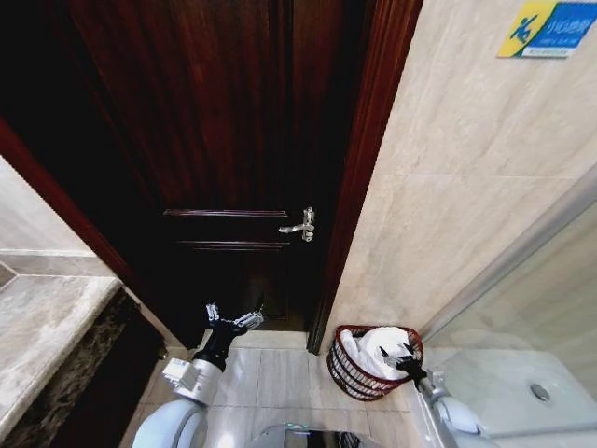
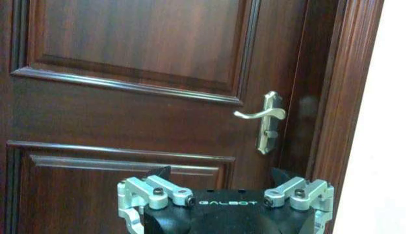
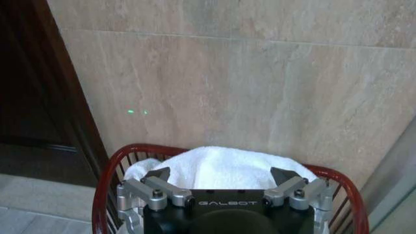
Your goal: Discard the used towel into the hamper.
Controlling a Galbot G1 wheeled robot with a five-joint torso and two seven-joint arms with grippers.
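Hanging just above the hamper, the right gripper is spread wide and nothing is held in it. A white towel is piled inside the hamper, which is set on the floor by the wall near the door. The left gripper is held open by the door. The heaped towel could be snagged and dragged out if the fingers were pulled away low.

Both arms end in matching hardware: a glossy black wrist housing printed with pale "GALBOT" lettering, flanked by silver machined-metal finger brackets held with dark round screws, and tipped with black pointed pads. This shows on the left gripper and the right gripper. In the head view, the arms have rounded white-grey shells with black forearm sections.
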